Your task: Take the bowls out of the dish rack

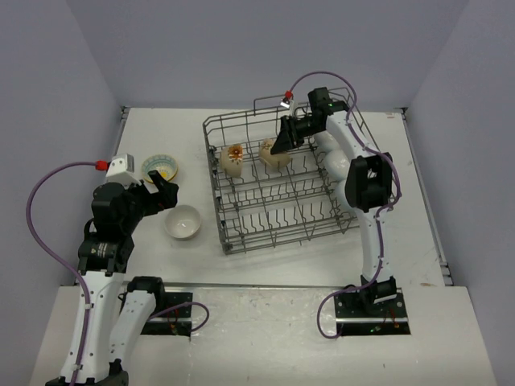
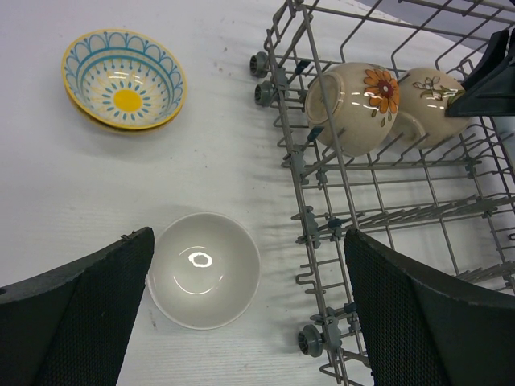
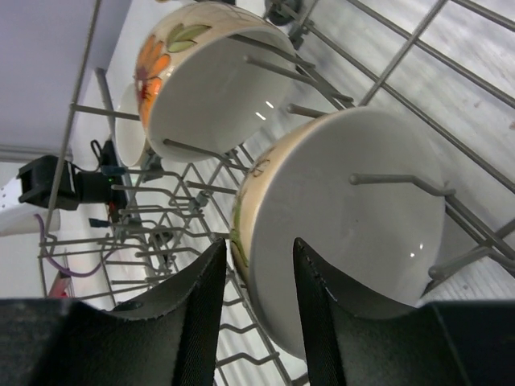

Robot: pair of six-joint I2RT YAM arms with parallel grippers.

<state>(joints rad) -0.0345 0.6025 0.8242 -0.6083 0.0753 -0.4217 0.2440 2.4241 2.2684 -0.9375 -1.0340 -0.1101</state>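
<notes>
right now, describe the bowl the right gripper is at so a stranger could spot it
Find the grey wire dish rack. Two cream bowls stand on edge near its far-left corner. It is the right-hand bowl, at the right gripper; the orange-flower bowl sits left of it.

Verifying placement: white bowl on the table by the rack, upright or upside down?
Upright. Left wrist view looks into the white bowl: glossy interior faces up, glint at its bottom; it sits on the table.
</notes>
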